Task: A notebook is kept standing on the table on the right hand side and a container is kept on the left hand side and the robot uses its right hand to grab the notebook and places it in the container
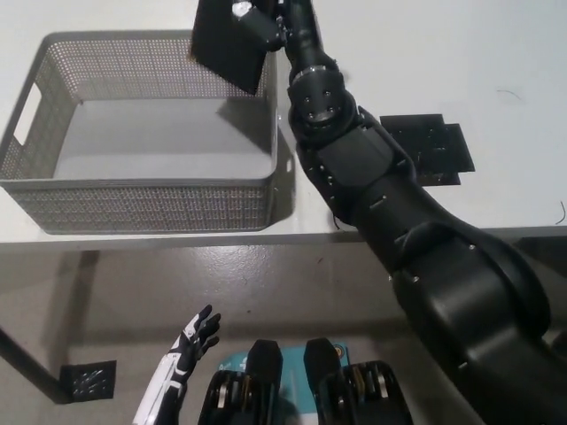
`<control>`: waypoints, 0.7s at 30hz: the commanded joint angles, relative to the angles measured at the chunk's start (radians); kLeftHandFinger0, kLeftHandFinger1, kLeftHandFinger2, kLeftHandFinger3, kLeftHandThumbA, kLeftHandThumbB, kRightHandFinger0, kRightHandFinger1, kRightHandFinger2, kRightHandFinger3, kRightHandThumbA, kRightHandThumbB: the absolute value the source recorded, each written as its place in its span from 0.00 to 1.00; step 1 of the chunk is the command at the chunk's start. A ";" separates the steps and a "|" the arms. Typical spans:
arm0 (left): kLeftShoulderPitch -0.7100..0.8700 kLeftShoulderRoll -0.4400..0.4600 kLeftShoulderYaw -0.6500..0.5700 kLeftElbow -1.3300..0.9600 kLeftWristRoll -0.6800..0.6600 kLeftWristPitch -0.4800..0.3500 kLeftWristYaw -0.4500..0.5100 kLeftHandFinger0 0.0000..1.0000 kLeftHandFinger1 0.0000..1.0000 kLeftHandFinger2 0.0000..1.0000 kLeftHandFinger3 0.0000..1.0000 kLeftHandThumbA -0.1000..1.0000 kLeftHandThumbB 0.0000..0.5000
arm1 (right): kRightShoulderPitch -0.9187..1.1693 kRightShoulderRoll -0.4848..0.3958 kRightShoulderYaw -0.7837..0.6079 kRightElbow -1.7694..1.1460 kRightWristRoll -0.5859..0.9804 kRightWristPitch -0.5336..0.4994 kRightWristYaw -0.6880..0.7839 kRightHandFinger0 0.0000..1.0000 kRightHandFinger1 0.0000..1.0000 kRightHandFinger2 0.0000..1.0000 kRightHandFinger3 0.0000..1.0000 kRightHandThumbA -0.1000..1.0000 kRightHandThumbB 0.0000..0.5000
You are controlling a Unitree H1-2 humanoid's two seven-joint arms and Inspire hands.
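White table fills the top of the view, its front edge running straight across, bare and matte apart from a faint dark mark far right. Below the edge there's grey floor, glossy, with a pale glare patch, and a dark table leg slanting down at lower left beside a small black perforated plate lying on the floor.

The right arm reaches up from the bottom right, across the table edge, long and black. The basket sits on the table's left half, grey mesh, handle slot in its left wall, inside empty and shadowed toward the right.

At the top, the right hand is clamped on the notebook, a black slab held tilted, up in the air above the basket's far right corner, lower edge just over the rim. Not inside.

A black mat lies flat on the table right of the arm.

Down at lower left, the left hand hangs below table level, white, fingers spread, holding nothing.
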 commanded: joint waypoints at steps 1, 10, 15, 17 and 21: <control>-0.033 0.015 -0.024 0.006 -0.011 -0.040 -0.044 1.00 1.00 1.00 1.00 1.00 0.43 | -0.082 -0.077 0.070 -0.035 -0.059 -0.034 0.286 1.00 1.00 1.00 1.00 0.83 1.00; -0.058 0.014 -0.042 0.013 0.001 -0.039 -0.045 1.00 1.00 1.00 1.00 1.00 0.42 | -0.058 -0.117 0.088 -0.095 -0.062 -0.041 0.319 1.00 1.00 1.00 1.00 0.88 1.00; -0.055 0.012 -0.044 0.017 -0.003 -0.041 -0.048 1.00 1.00 1.00 1.00 1.00 0.43 | -0.041 -0.129 0.078 -0.146 -0.057 -0.027 0.332 1.00 1.00 1.00 1.00 0.93 1.00; -0.051 0.011 -0.043 0.018 -0.012 -0.039 -0.051 1.00 1.00 1.00 1.00 1.00 0.44 | -0.023 -0.148 0.063 -0.210 -0.048 -0.012 0.346 1.00 1.00 1.00 1.00 0.95 0.96; -0.041 0.013 -0.036 0.006 -0.009 -0.031 -0.048 1.00 1.00 1.00 1.00 1.00 0.46 | 0.069 -0.235 0.013 -0.545 -0.022 0.082 0.375 1.00 1.00 1.00 1.00 1.00 0.88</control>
